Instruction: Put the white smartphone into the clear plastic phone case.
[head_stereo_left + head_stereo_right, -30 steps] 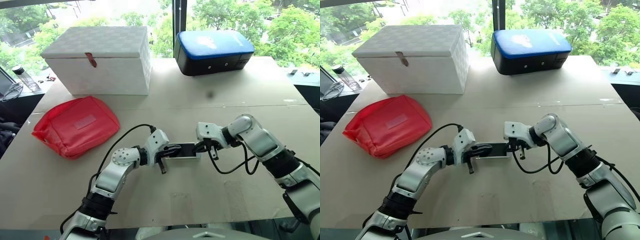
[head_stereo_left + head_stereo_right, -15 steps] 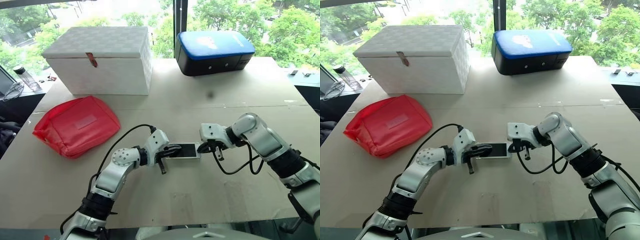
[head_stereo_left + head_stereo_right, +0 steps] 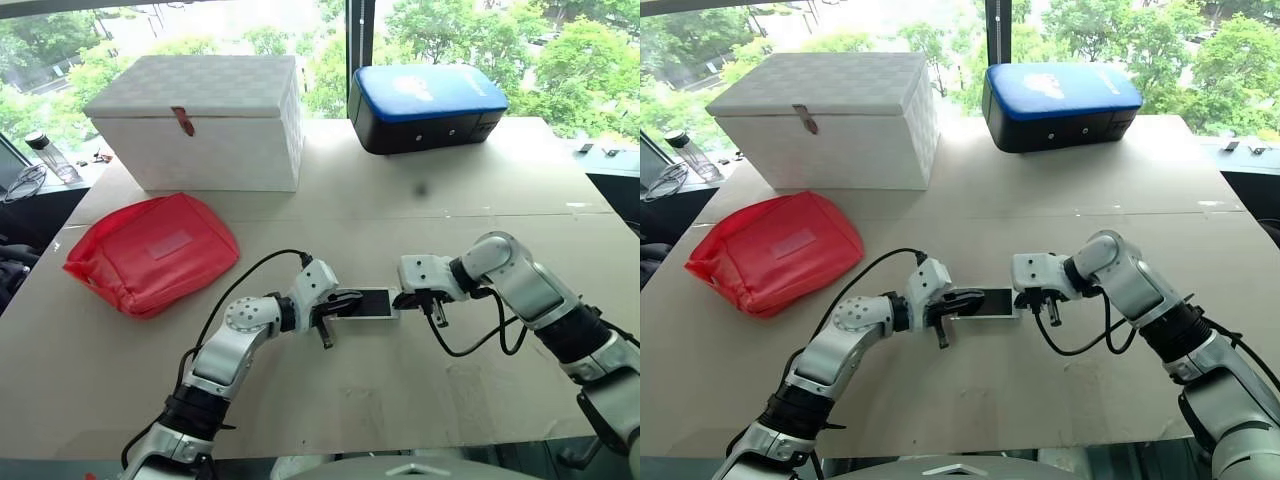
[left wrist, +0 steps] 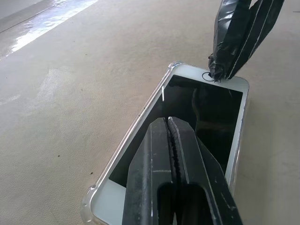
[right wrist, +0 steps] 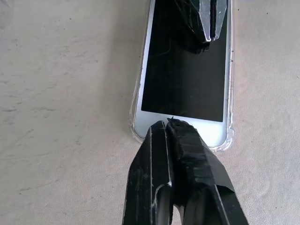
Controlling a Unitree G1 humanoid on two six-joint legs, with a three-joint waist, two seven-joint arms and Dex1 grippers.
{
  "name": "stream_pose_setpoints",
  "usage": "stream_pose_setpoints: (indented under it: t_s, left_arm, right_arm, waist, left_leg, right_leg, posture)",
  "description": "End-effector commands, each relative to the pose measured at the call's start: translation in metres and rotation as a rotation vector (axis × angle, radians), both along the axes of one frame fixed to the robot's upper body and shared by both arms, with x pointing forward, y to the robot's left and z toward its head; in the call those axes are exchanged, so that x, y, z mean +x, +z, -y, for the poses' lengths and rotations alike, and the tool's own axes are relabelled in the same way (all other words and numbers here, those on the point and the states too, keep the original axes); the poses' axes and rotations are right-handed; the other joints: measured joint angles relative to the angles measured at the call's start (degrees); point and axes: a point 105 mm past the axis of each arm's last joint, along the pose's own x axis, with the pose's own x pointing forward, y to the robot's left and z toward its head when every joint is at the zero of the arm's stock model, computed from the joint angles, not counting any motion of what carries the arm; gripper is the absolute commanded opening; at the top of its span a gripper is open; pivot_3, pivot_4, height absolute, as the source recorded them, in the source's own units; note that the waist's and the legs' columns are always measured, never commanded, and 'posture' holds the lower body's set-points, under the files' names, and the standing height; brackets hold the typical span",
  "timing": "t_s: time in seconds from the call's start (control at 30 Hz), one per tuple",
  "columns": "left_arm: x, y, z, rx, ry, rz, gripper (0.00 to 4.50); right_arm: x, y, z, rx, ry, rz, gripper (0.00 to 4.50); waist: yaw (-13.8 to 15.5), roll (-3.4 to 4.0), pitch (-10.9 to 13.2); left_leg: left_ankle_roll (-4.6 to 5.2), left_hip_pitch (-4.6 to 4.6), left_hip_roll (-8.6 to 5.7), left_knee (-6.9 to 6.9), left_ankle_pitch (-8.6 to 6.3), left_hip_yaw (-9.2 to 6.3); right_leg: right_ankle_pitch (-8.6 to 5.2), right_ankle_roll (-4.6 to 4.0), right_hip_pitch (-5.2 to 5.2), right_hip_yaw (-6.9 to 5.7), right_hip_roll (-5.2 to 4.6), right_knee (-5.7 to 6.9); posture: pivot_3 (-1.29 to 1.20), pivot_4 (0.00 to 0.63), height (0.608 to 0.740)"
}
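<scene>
The white smartphone (image 3: 370,301) lies screen up on the table inside the clear plastic phone case (image 4: 92,196), whose rim shows around its edges and corners (image 5: 227,146). My left gripper (image 4: 168,120) is shut, with its tips resting on the dark screen (image 5: 187,70) near one end. At the other end my right gripper (image 5: 167,123) is shut too, tips down on the white bezel. It also appears in the left wrist view as my right gripper (image 4: 218,71). In the head views the left gripper (image 3: 343,300) and right gripper (image 3: 402,297) meet the phone from opposite sides.
A red pouch (image 3: 152,250) lies at the left. A white box (image 3: 200,120) and a blue-topped black case (image 3: 428,105) stand at the back. A bottle (image 3: 50,155) stands off the table's left side. Cables loop beside both wrists.
My right wrist has rolled a little at the phone's end, and that forearm has shifted slightly. The left gripper and the phone have stayed where they were.
</scene>
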Motion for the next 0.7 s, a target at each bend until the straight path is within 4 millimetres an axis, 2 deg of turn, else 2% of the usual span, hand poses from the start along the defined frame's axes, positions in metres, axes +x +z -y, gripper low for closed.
stream_pose_setpoints:
  t_s: [0.03, 0.7]
  left_arm:
    - [-0.0031, -0.005, 0.0008, 0.022, -0.003, -0.021, 0.02]
    - [-0.0042, -0.0046, -0.0032, 0.029, 0.004, -0.025, 0.02]
  right_arm:
    - [-0.0602, -0.0955, 0.0323, -0.281, -0.013, -0.331, 0.0]
    - [-0.0604, -0.0974, 0.0352, -0.325, -0.01, -0.333, 0.0]
  waist:
    - [0.0, 0.0, 0.0]
    - [0.0, -0.01, -0.1]
  left_leg:
    - [-0.01, 0.04, 0.0, 0.0, 0.0, -0.01]
    - [-0.08, 0.04, 0.01, -0.05, -0.05, -0.2]
  right_leg:
    - [-0.05, 0.05, 0.05, -0.01, 0.0, 0.0]
    - [-0.11, 0.02, 0.06, -0.14, 0.0, 0.0]
  posture:
    - [0.0, 0.15, 0.74]
    - [0.0, 0.15, 0.74]
